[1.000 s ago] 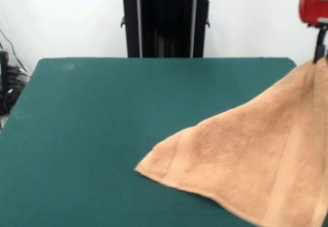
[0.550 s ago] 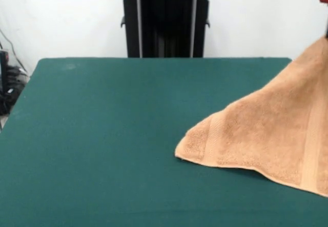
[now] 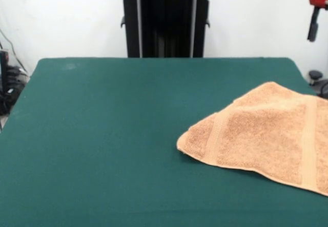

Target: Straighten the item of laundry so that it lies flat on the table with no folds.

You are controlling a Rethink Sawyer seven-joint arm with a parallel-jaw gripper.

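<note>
Towel (image 3: pixel 266 135) rests on the tabletop (image 3: pixel 102 135) at its right side, running past the picture's right edge, one corner pointing toward the middle. It looks humped near its far corner, so likely not fully flat. The gripper (image 3: pixel 311 27) hangs above, apart from it; its jaws are open.
</note>
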